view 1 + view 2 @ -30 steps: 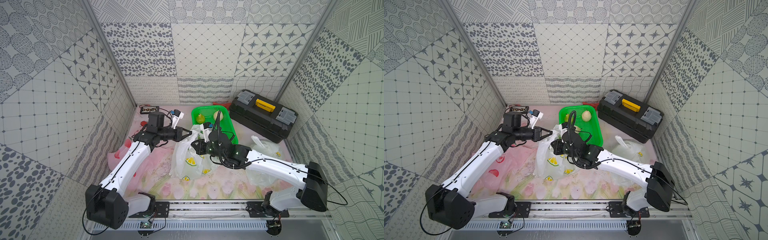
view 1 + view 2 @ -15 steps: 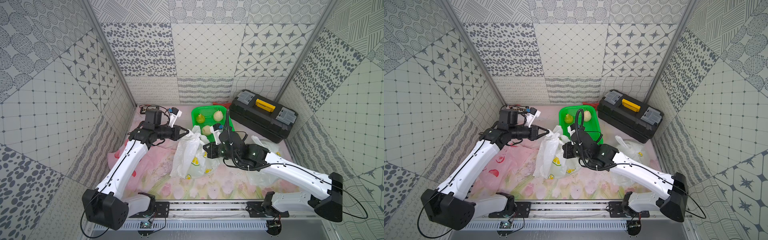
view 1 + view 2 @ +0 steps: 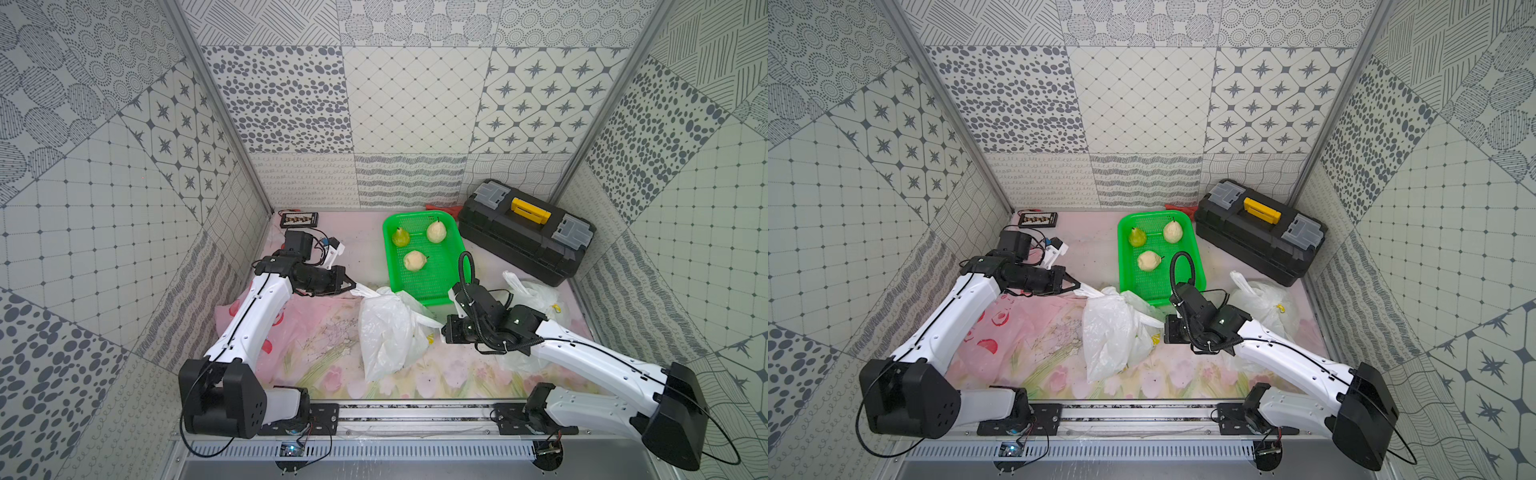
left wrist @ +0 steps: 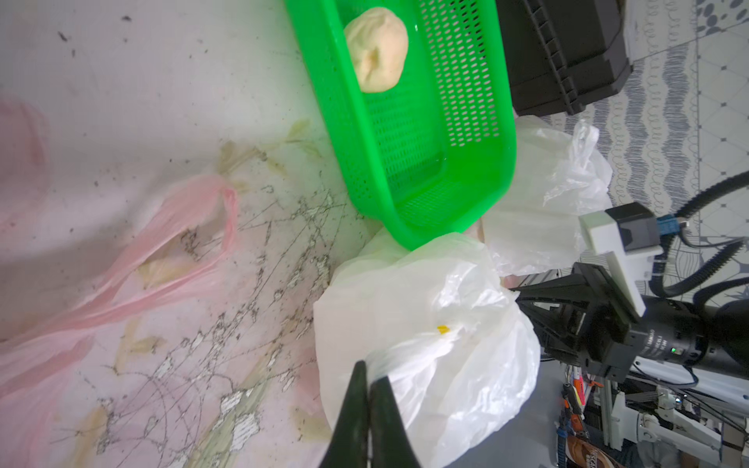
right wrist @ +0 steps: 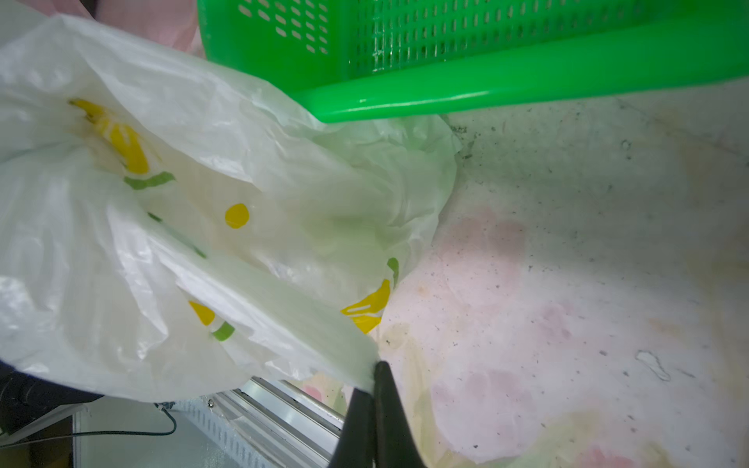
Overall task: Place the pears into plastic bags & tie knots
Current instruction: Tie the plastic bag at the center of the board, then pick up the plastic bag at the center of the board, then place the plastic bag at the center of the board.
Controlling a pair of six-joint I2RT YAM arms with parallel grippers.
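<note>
At the far centre of the floral mat (image 3: 320,353), the green perforated basket (image 3: 434,276) holds three pears: one yellow-green (image 3: 400,237) and two pale cream (image 3: 436,232) (image 3: 414,261). Touching its near edge, the white lemon-print bag (image 3: 386,332) stands bulged, thin and crinkly; its contents cannot be told. The left gripper (image 3: 354,286), on a low extended arm, is clamped tight on the bag's far-left handle. The right gripper (image 5: 373,379) pinches the right handle strip. A second white bag (image 3: 534,293) sits at right, and a pink bag (image 4: 182,227) lies flat at left.
</note>
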